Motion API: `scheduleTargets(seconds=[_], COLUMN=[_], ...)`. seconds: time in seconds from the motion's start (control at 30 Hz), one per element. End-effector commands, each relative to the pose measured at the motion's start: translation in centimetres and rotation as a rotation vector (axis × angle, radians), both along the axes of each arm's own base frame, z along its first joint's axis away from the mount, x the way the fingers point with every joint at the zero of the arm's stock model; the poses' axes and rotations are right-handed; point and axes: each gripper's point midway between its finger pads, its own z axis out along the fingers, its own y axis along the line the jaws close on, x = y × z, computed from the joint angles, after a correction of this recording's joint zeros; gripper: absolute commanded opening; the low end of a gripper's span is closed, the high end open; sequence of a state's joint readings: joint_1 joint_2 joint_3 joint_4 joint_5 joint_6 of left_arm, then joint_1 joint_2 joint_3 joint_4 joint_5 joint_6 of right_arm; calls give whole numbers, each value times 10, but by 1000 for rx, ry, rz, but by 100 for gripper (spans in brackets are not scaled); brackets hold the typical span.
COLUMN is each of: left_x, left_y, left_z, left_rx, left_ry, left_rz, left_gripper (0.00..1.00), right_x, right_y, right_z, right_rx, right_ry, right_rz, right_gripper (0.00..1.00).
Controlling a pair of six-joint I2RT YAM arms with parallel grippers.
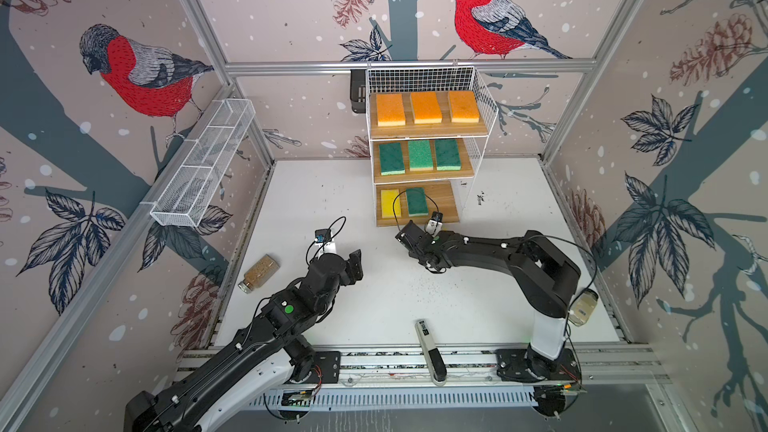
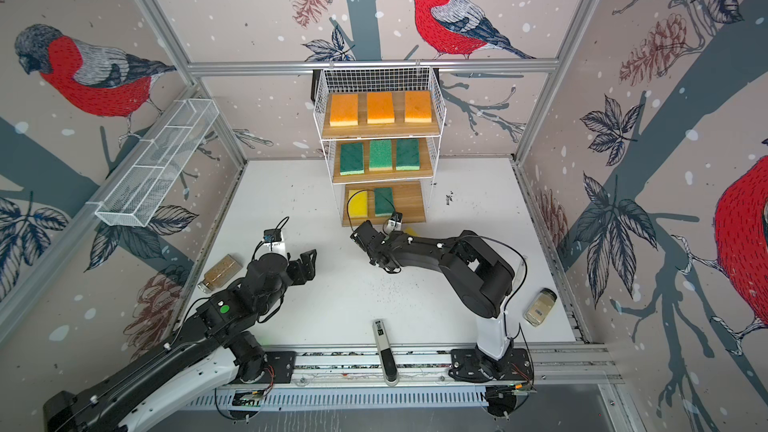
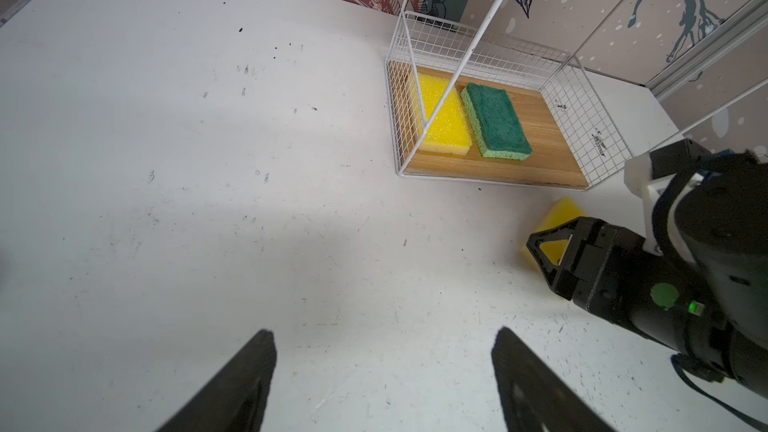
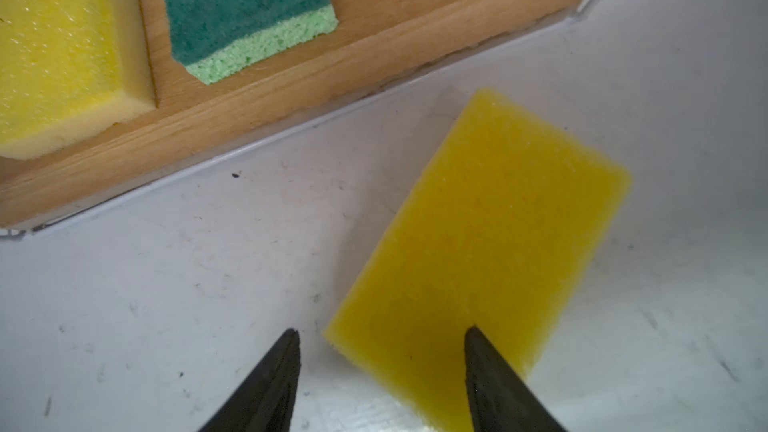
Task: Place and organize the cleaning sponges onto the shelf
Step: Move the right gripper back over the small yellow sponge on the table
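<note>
Fingertips (image 4: 286, 359) of the right gripper (image 4: 380, 332) stand moderately apart and empty in the right wrist view, one over a corner of the loose yellow sponge (image 4: 478, 234) and one beside it. That sponge lies flat and skewed on the table (image 4: 166, 305), just in front of the shelf (image 4: 395, 35). The pinch probably wants centring across the sponge's short width before closing. In the left wrist view the left gripper (image 3: 384, 334) hangs wide and empty, well in front of the shelf. In both top views eight sponges sit on the shelf; the bare spot is beside the green sponge (image 1: 417, 201) on its lowest board.
</note>
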State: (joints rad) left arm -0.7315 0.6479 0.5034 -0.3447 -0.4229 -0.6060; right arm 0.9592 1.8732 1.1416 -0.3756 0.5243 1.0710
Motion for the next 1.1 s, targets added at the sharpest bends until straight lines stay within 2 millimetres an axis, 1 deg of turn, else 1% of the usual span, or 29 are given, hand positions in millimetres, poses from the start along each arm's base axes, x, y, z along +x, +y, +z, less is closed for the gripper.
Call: scheduleTargets(seconds=[0.0, 0.17, 0.27, 0.4, 0.5, 0.67, 0.73, 0.87, 1.0, 1.07], left_x=[1, -1, -1, -1, -1, -1, -1, -1, -2, -3], left_y=[1, 3, 4, 2, -2, -4, -3, -1, 0, 1], left_z=[9, 12, 13, 17, 20, 24, 25, 27, 26, 25], left_rx=[-24, -33, -35, -48, -59, -69, -70, -70, -67, -64], left_ry=[-19, -16, -14, -16, -19, -23, -24, -26, -20, -14], left_rz=[17, 21, 25, 20, 2, -7, -2, 8, 9, 10], left_gripper=[82, 82, 82, 82, 82, 82, 82, 81, 81, 81], right_x=[-8, -21, -31, -43, -49, -54, -53, -46, -31, -25], right_y=[-18, -37, -52, -77, -90, -93, -87, -66, -40, -32], right_z=[1, 3, 3, 0, 7, 27, 32, 37, 32, 25], right_rx=[-45, -76, -83, -115, -135, -90, -45, 21, 13, -15], right_ry=[11, 22, 29, 37, 23, -24, -36, -58, -54, -34], right_rz=[-13, 0, -9, -28, -29, 2, 12, 37, 48, 39], right_gripper=[64, 64, 64, 64, 65, 67, 68, 68, 67, 67])
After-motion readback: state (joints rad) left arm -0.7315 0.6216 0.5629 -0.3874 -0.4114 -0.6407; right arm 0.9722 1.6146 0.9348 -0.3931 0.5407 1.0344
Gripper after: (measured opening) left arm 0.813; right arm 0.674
